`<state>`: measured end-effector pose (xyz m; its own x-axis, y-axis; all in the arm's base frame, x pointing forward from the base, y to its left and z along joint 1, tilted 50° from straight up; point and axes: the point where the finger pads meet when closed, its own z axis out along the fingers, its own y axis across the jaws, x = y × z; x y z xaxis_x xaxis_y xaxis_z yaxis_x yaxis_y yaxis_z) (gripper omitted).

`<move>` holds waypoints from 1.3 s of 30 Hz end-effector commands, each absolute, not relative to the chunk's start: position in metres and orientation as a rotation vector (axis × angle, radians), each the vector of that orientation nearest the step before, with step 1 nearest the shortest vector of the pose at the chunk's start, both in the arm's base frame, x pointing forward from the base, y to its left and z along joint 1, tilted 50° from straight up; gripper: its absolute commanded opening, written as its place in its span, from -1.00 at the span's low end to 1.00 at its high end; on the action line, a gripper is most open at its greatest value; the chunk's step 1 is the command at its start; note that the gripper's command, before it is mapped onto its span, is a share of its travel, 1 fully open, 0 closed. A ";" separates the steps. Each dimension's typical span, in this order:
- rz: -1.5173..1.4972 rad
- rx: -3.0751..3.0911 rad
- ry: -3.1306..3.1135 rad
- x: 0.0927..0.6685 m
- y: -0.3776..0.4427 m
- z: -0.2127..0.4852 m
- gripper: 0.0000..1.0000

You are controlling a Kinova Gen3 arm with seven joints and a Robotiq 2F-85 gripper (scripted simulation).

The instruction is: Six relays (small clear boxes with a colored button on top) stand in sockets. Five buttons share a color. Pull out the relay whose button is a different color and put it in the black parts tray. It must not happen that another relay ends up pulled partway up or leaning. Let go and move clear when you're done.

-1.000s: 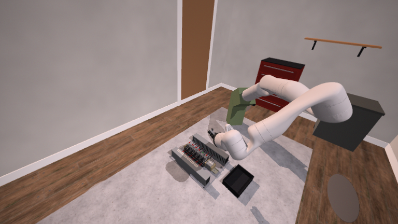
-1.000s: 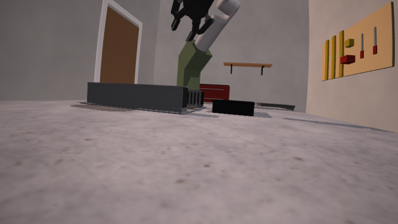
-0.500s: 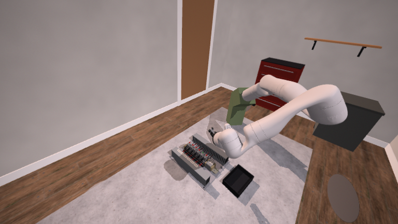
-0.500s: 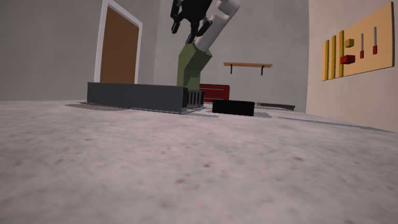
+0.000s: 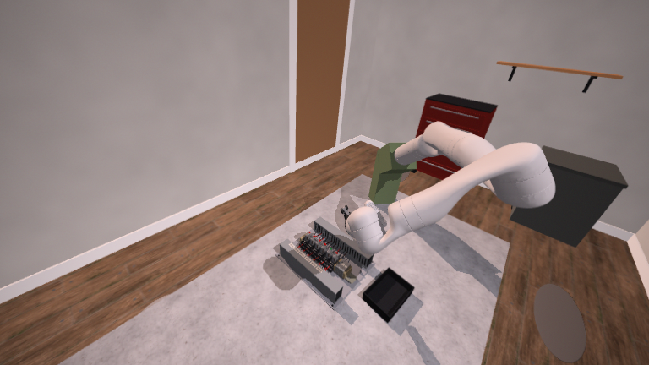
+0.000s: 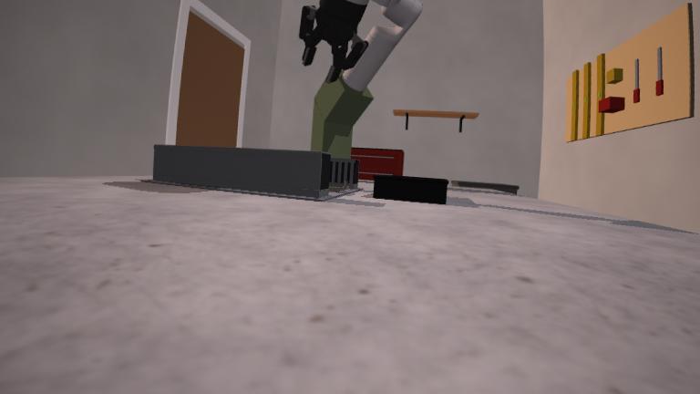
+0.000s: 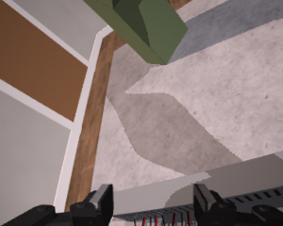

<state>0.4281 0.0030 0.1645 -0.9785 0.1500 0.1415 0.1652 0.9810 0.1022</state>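
The relay panel (image 5: 319,252) lies on the grey mat, with the row of relays between two grey slotted wire ducts (image 5: 312,271) (image 6: 240,168). The buttons are too small to tell which color differs. My gripper (image 5: 344,211) (image 6: 330,62) (image 7: 153,197) is open and empty, hanging well above the back edge of the panel. The black parts tray (image 5: 399,279) (image 6: 410,189) stands empty to the right of the panel.
The arm's green pedestal (image 5: 384,177) (image 6: 337,110) (image 7: 129,0) stands behind the panel. A red drawer chest (image 5: 456,122) and a dark cabinet (image 5: 574,193) stand by the back wall. A door (image 5: 320,69) is at the far left.
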 end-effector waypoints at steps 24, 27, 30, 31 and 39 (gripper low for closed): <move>-0.368 -0.507 -2.813 0.415 0.012 0.133 0.22; -0.385 -0.531 -2.796 0.414 0.012 0.130 0.22; -0.403 -0.556 -2.779 0.414 0.013 0.128 0.22; -0.411 -0.569 -2.770 0.413 0.014 0.126 0.22; -0.484 -0.671 -2.697 0.413 0.016 0.116 0.22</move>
